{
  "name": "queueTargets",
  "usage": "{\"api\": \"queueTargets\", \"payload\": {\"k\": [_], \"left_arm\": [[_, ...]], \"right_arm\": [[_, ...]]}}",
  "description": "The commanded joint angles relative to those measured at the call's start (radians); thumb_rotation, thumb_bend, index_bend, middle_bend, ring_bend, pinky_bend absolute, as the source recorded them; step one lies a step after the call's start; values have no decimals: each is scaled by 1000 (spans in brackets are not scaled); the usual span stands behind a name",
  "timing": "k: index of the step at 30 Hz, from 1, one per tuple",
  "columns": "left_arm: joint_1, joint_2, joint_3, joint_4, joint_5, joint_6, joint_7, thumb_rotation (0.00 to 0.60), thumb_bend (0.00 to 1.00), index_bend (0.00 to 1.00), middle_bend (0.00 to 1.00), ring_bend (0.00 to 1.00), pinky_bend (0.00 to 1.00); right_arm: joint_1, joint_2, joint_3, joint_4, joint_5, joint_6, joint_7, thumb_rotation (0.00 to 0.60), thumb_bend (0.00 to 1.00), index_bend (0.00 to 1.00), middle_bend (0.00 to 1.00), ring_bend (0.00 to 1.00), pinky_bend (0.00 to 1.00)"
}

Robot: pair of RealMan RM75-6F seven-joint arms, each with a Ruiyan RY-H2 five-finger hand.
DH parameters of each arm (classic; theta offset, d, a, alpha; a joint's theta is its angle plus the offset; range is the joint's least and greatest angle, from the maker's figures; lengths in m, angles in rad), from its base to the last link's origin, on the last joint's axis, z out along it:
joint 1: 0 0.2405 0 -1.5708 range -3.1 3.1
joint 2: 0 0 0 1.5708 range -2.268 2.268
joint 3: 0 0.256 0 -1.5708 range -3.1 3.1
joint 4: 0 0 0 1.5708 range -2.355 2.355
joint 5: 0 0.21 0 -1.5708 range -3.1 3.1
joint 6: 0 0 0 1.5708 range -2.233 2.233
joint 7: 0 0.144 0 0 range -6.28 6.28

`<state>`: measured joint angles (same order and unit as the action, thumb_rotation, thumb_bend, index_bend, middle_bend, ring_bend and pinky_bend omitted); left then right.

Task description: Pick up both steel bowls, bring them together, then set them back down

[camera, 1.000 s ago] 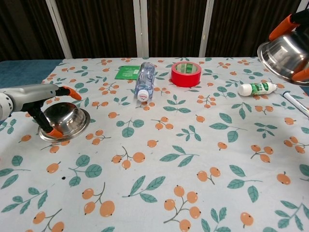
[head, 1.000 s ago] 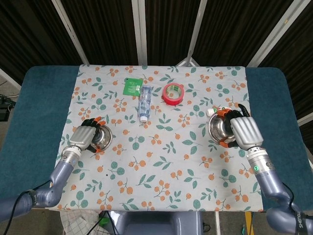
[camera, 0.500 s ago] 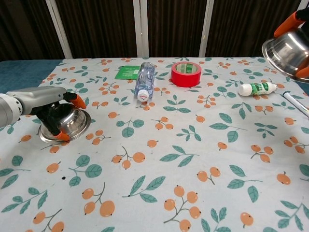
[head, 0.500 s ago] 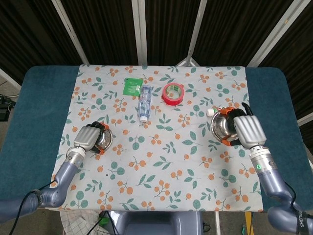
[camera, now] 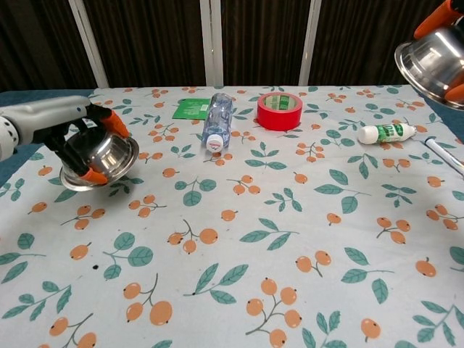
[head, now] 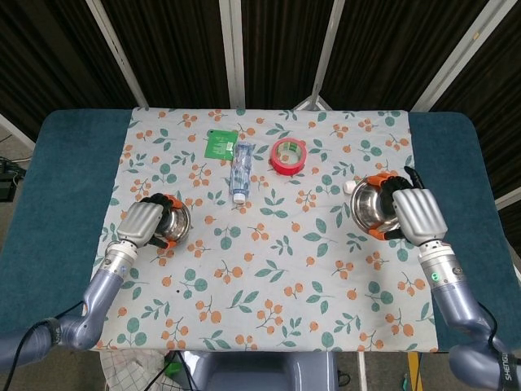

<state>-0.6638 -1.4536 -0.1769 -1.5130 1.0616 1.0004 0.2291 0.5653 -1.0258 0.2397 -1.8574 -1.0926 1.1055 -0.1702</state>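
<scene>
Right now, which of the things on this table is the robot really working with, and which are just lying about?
Part of the job:
- steel bowl, gripped by the left hand and lifted
- second steel bowl, held up by the right hand

Just lying about:
- red tape roll
- plastic bottle, lying on its side
- green packet
- small white tube

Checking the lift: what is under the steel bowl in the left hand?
Under the left steel bowl, gripped by the left hand, only the floral tablecloth and the bowl's shadow show; it looks lifted, tilted.
</scene>
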Motion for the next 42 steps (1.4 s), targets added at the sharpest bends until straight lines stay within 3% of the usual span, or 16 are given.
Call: {"api": "queueTargets", "payload": {"k": [1,6,12,15,22,33,42], "left_arm": [[54,94,-41,-100,129,67,-211,600,0,334,226,155,265],[117,63,-51,-44,325,238,-546,600,0,334,198,130,265],[105,-58,-69,100,415,317,-900,600,0,335,171,104,265],[86,-113,-73,172,440,335,-987,600,0,334,172,104,265],[35,-251,-98,308,480,399,-1113,600,0,334,174,105,265],[2,-376,-84,409,539,513,-1151,600,0,334,190,104,265],[-18,-449,-45,489,568,537,-1116,600,0,335,190,104,265]], "right_arm": [[-12,18,38,-22,-30,-33,184,600,0,399,333,382,0],[-10,12,84,11,-127,-121,564,600,0,418,333,381,0],[35,-51,129,82,-224,-198,968,600,0,422,333,382,0],[55,-82,137,125,-257,-208,1069,600,0,423,333,382,0],[95,-147,141,162,-291,-199,1151,600,0,426,334,382,0],[130,-245,115,177,-244,-186,1054,600,0,429,333,382,0],[147,-264,94,94,-217,-199,946,600,0,429,334,382,0]]}}
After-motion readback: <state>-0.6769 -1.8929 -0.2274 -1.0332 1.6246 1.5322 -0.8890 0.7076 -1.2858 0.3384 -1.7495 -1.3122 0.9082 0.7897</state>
